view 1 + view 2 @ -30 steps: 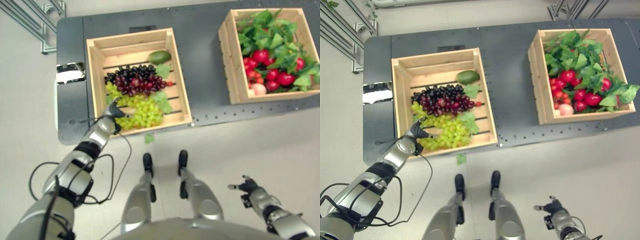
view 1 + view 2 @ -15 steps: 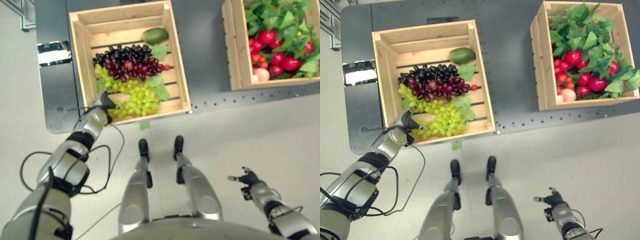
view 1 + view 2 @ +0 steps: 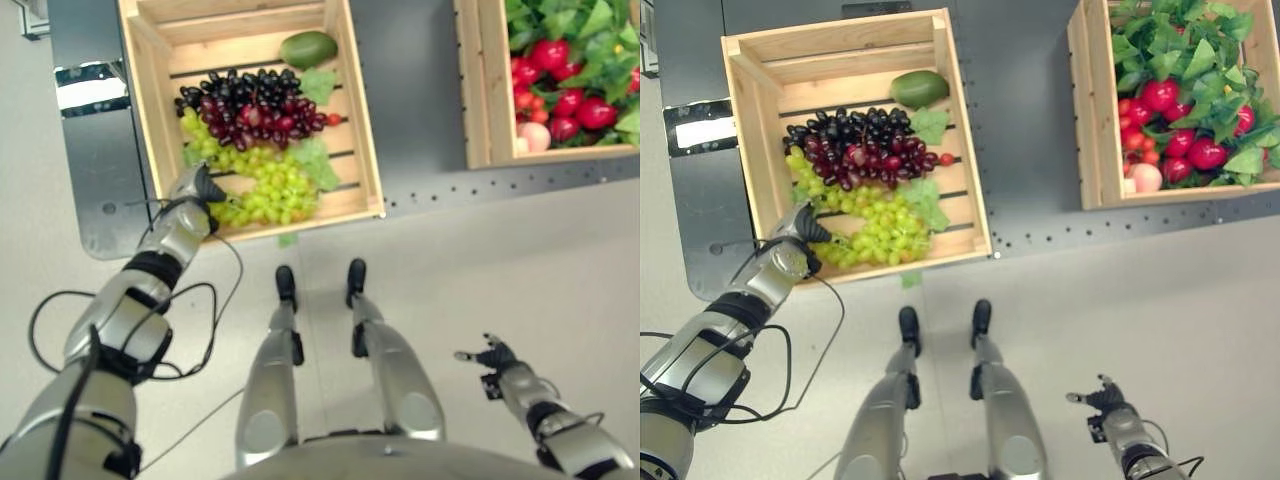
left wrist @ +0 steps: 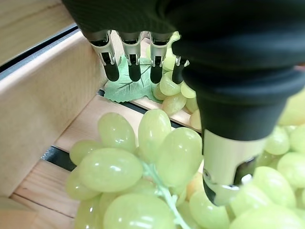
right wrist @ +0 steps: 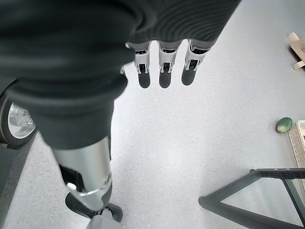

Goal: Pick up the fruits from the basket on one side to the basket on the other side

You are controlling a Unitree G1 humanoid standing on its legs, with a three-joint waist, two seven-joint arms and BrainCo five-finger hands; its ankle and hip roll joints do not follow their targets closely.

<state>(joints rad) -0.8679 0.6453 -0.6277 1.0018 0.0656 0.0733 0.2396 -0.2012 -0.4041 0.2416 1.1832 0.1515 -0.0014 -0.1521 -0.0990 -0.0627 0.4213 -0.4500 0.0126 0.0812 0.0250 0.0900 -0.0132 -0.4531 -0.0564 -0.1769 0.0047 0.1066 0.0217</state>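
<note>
A wooden crate [image 3: 366,150] on the left of the dark table holds a bunch of green grapes [image 3: 262,190], dark red grapes [image 3: 250,108], a green oval fruit [image 3: 308,48] and leaves. My left hand [image 3: 195,185] hovers open at this crate's near-left corner. In the left wrist view its fingers [image 4: 135,62] point straight past the green grapes [image 4: 143,152], and the thumb [image 4: 228,157] lies over them without closing. A second crate [image 3: 478,90] on the right holds red fruits [image 3: 560,95] among green leaves. My right hand [image 3: 492,357] hangs low over the floor, fingers [image 5: 164,67] spread.
A loose leaf [image 3: 288,240] lies on the floor below the left crate. A shiny plate [image 3: 90,85] sits on the table [image 3: 410,100] left of that crate. In the right wrist view, a green fruit [image 5: 284,125] and a black metal frame [image 5: 252,191] are on the floor.
The camera has shifted, so both crates sit higher in the picture. My left hand stays at the green grapes in the crate's near-left corner. The right hand has not moved.
</note>
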